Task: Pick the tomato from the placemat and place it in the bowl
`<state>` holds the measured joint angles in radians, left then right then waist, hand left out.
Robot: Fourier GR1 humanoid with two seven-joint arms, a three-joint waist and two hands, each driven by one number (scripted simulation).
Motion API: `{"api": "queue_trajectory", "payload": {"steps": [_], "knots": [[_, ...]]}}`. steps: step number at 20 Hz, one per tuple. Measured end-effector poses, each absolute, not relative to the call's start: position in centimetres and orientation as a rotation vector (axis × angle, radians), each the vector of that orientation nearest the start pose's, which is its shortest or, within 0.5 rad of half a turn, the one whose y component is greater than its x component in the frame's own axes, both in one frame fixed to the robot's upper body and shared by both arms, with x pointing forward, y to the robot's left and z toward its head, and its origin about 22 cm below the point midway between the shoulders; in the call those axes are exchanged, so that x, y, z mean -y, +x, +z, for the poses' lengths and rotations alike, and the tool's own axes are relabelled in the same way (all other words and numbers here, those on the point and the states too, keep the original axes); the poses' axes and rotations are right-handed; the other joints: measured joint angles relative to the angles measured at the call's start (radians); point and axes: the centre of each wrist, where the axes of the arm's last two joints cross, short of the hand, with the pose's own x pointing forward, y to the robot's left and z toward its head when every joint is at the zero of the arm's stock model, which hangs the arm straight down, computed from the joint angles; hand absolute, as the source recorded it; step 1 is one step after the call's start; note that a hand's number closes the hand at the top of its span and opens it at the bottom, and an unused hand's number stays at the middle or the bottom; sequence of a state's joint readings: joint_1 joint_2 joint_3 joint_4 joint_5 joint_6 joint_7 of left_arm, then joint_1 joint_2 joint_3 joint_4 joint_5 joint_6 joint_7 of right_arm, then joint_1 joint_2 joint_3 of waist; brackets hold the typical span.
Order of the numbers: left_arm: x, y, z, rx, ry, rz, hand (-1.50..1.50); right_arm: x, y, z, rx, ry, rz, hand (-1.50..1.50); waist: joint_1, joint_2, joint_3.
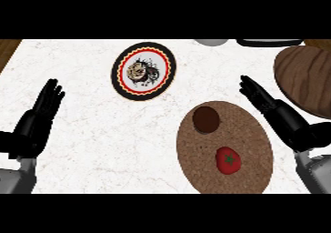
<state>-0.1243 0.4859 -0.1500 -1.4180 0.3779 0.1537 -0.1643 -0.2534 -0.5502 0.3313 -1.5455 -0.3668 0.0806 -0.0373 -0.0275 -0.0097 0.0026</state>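
White marbled surface point(94, 136) below me — tomato point(228, 160) sits on the placemat point(252, 136), near a small dark round object. My right hand point(275, 111) hovers beside the placemat, fingers straight; a clumsy reach might roll the tomato off.

The worktop point(94, 136) looks like pale, veined marble, smooth and matt. Left of the right hand point(279, 113), the placemat point(252, 136) is grainy brown cork, rough-looking. On it the tomato point(228, 160) is smooth with a slight gloss. A bowl point(309, 79) beyond that hand looks like matt brown wood.
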Motion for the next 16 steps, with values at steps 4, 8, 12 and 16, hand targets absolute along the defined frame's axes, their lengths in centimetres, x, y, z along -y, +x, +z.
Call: {"api": "queue_trajectory", "payload": {"steps": [4, 8, 12, 16], "knots": [[-30.7, 27.3, 3.9, 1.690, 0.085, -0.051, 0.00, 25.8, 27.8, 6.4, 1.603, 0.137, 0.363, -1.50, 0.015, 0.004, -0.002], [-30.5, 27.5, 4.5, 1.706, 0.034, 0.012, 0.00, 28.4, 27.2, 5.1, 1.487, -0.165, 0.301, -1.50, 0.006, 0.005, -0.013], [-30.2, 27.4, 4.5, 1.695, -0.023, 0.052, 0.00, 29.1, 25.7, 2.8, 1.403, -0.431, 0.134, -1.50, 0.005, 0.005, -0.008], [-30.5, 27.0, 5.3, 1.695, -0.056, 0.066, 0.00, 29.0, 25.2, 3.2, 1.421, -0.616, 0.120, -1.50, 0.019, 0.006, -0.005]]}}
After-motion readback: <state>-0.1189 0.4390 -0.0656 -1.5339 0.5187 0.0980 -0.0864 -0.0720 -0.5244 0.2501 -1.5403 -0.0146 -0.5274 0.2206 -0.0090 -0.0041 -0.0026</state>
